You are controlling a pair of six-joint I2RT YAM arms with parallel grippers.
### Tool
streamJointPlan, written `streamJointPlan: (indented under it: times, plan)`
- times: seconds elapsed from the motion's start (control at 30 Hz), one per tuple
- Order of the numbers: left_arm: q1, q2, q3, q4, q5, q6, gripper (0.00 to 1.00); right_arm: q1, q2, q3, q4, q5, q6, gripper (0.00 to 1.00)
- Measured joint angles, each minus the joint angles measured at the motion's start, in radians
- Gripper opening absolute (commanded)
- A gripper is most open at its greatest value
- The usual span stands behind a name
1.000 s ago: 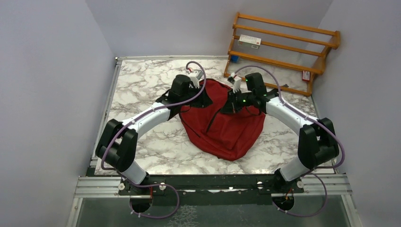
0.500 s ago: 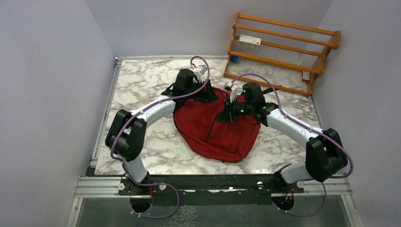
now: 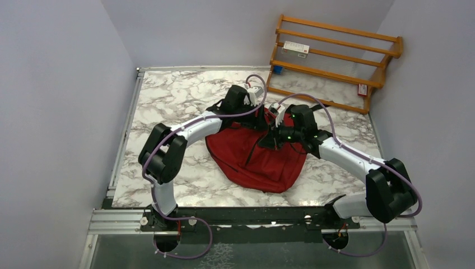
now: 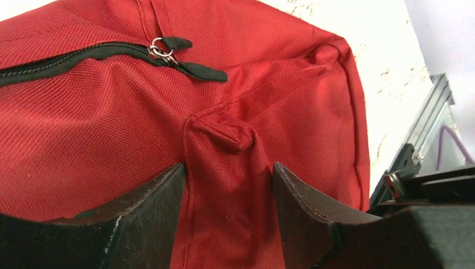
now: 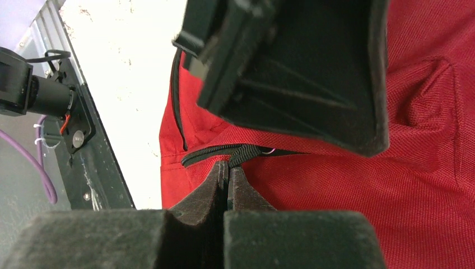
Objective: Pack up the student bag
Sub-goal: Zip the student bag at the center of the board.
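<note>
The student bag [image 3: 263, 159], dark red with black zippers, lies bunched in the middle of the marble table. My left gripper [image 3: 253, 107] is at the bag's far edge. In the left wrist view [image 4: 228, 188] its jaws are closing on a raised fold of the red fabric [image 4: 224, 145]. A black zipper [image 4: 78, 55] with a metal puller ring [image 4: 159, 49] runs above it. My right gripper [image 3: 274, 134] is over the bag's top. In the right wrist view [image 5: 228, 166] its jaws are shut on the black zipper pull tab [image 5: 246, 154]. The left gripper's black body [image 5: 297, 67] hangs just above it.
A wooden rack [image 3: 336, 73] leans at the back right, holding a white box [image 3: 296, 49], a small blue item [image 3: 277, 69] and a red-and-white item [image 3: 362, 88]. A metal rail [image 3: 252, 218] edges the table's near side. Walls close in left and right.
My left arm has swung right along the bag's far edge. My right gripper has stayed at the zipper, shifting slightly.
</note>
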Motion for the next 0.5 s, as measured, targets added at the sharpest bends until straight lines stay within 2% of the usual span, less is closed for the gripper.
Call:
streamJointPlan:
  times: [0.13, 0.33, 0.5]
  plan:
    - [-0.019, 0.04, 0.044, -0.051, -0.011, 0.04, 0.44, 0.0, -0.003, 0.0, 0.006, 0.006, 0.0, 0.01]
    - [-0.026, 0.047, 0.079, -0.109, -0.035, 0.081, 0.02, 0.0, -0.008, 0.0, 0.005, 0.012, -0.001, 0.01]
    - [-0.029, 0.073, 0.147, -0.168, -0.048, 0.095, 0.0, 0.0, -0.008, 0.025, -0.022, 0.021, -0.011, 0.01]
